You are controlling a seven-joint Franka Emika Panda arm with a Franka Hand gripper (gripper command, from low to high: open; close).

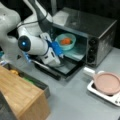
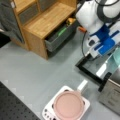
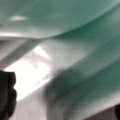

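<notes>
- Tool (image 1: 60, 53) at the open silver toaster oven (image 1: 100, 32), beside the teal bowl (image 1: 65, 41); its spread cannot be told.
- Bowl sits inside on the rack, holding an orange lump (image 1: 66, 40), reachable over the lowered door (image 1: 62, 67).

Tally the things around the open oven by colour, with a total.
Teal: 1, bowl in the toaster oven, by the gripper.
Orange: 1, item in bowl.
Pink: 1, pan on the white burner.
Silver: 1, oven.
White: 1, burner.
Total: 5
</notes>
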